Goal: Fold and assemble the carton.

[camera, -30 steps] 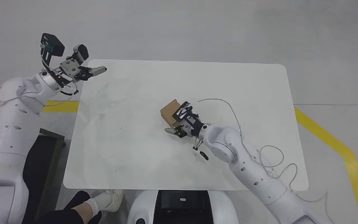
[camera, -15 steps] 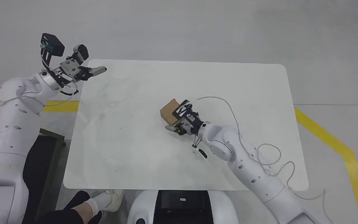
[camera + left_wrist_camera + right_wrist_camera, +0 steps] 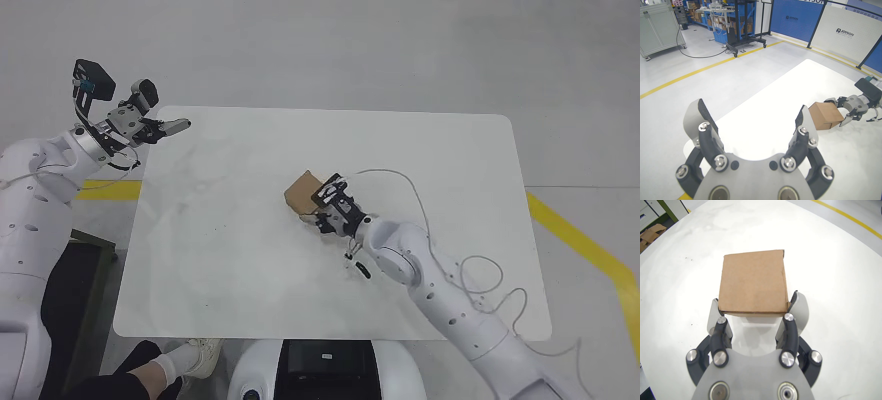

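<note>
Right wrist view: my right end effector (image 3: 755, 297) clamped the carton's (image 3: 753, 279) near end (carton resting on the tabletop (image 3: 829, 275)); my left end effector (image 3: 751, 103) hung spread apart.

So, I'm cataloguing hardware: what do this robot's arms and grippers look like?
The left arm and right arm are glossy white shells; a thin white cable trails the right. Left gripper and right gripper: silver bases, black linkages, silver fingers, black ribbed pads.
</note>
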